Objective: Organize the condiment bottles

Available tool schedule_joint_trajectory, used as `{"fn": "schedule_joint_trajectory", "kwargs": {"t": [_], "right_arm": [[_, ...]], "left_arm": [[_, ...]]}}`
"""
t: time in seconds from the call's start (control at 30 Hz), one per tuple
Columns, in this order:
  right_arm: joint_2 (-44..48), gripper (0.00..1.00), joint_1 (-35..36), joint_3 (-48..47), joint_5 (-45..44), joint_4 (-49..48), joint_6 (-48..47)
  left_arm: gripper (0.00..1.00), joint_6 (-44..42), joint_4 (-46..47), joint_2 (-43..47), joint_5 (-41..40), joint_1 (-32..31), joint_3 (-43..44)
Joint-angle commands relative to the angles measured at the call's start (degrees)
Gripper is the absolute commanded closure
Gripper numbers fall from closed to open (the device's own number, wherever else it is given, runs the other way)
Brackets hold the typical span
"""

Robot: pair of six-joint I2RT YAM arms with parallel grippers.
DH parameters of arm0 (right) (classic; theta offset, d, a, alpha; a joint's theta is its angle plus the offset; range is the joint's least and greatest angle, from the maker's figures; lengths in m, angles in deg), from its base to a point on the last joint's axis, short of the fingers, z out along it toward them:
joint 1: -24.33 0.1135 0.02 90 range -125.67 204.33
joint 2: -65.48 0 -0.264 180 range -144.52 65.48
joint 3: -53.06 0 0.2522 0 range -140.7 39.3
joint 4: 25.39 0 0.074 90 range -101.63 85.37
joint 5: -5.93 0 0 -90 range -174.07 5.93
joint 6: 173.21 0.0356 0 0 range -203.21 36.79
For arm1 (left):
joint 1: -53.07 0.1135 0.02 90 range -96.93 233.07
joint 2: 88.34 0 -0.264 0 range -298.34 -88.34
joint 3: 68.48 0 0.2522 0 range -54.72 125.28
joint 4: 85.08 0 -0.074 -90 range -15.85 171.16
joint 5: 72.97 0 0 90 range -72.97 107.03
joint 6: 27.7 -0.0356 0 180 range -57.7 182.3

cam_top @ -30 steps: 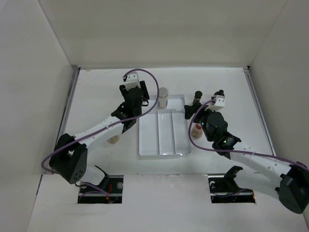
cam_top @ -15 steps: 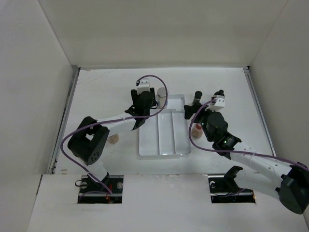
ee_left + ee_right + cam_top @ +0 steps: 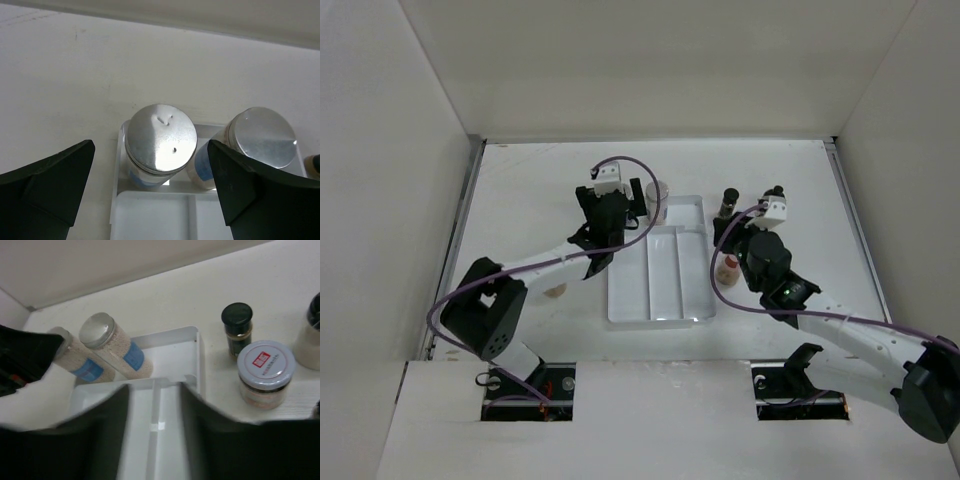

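Since its cap faces straight up at the left hand (image 3: 151, 150), the silver-capped clear jar of beige grains with a blue label (image 3: 160, 137) is judged upright, in the far-left corner of the white divided plastic tray (image 3: 150, 220). It is bracketed, untouched, by that hand's parted fingers. The right hand (image 3: 154, 390), blurred but apart and empty, is placed farther off.
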Motion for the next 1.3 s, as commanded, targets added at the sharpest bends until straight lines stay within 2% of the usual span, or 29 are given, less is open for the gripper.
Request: {"fn": "schedule_joint_trajectory", "kwargs": {"t": [0.0, 0.03, 0.07, 0.1, 0.13, 0.23, 0.27, 0.33, 0.43, 0.63, 0.83, 0.97, 1.03, 1.1, 1.27], "right_arm": [[0.8, 0.69, 0.4, -3.2, -3.8, 3.1, -0.3], [1.4, 0.82, 0.4, -3.0, -4.9, 5.0, -0.1], [1.9, 0.85, 0.4, -2.9, -6.3, 6.9, 0.0], [2.3, 0.83, 0.4, -2.9, -8.0, 9.2, 0.0], [2.8, 0.77, 0.4, -2.7, -9.6, 11.6, 0.2], [4.8, 0.33, 0.4, -2.0, -12.1, 17.5, 0.8], [5.5, 0.22, 0.4, -1.9, -12.4, 19.4, 0.9], [5.9, 0.11, 0.4, -1.9, -12.3, 22.9, 1.4], [4.8, 0.06, 0.4, -2.1, -11.0, 26.4, 2.6], [-0.1, 0.11, -1.8, -2.6, -5.1, 27.0, 4.4], [-4.3, 0.20, -4.0, -3.2, -2.3, 25.7, 6.0], [-6.5, 0.37, -4.7, -3.6, -1.5, 24.5, 5.5], [-7.4, 0.52, -4.8, -4.0, -1.6, 24.2, 5.4], [-7.6, 0.59, -4.7, -4.7, -1.9, 24.1, 5.0], [-2.1, 0.61, -2.6, -8.3, -7.9, 21.3, 1.9]], "left_arm": [[0.00, 0.4, 5.3, 7.3, -1.6, -0.9, -2.0], [0.00, 0.4, 6.2, 9.0, -1.8, -1.2, -3.3], [0.00, 0.5, 7.7, 10.8, -1.9, -1.7, -5.0], [0.00, 0.5, 9.6, 12.5, -1.9, -2.4, -6.7], [0.00, 0.2, 11.4, 14.1, -1.9, -3.2, -8.3], [0.00, -0.3, 14.7, 19.0, -1.4, -5.0, -12.7], [0.00, -0.3, 15.6, 20.4, -1.5, -5.6, -14.5], [0.00, 0.7, 19.1, 22.1, -1.5, -6.7, -18.6], [0.00, 2.6, 24.4, 21.4, -0.1, -9.2, -23.1], [0.00, 2.5, 34.5, 15.3, 3.0, -10.1, -25.7], [0.00, 2.2, 36.7, 13.2, 4.2, -10.4, -26.7], [0.00, 2.2, 36.9, 12.1, 4.2, -10.7, -27.0], [0.00, 2.3, 37.0, 11.6, 4.2, -10.3, -26.6], [0.00, 2.4, 37.0, 11.7, 4.2, -10.2, -26.7], [0.00, 2.6, 37.1, 11.3, 4.2, -9.7, -26.5]]}}
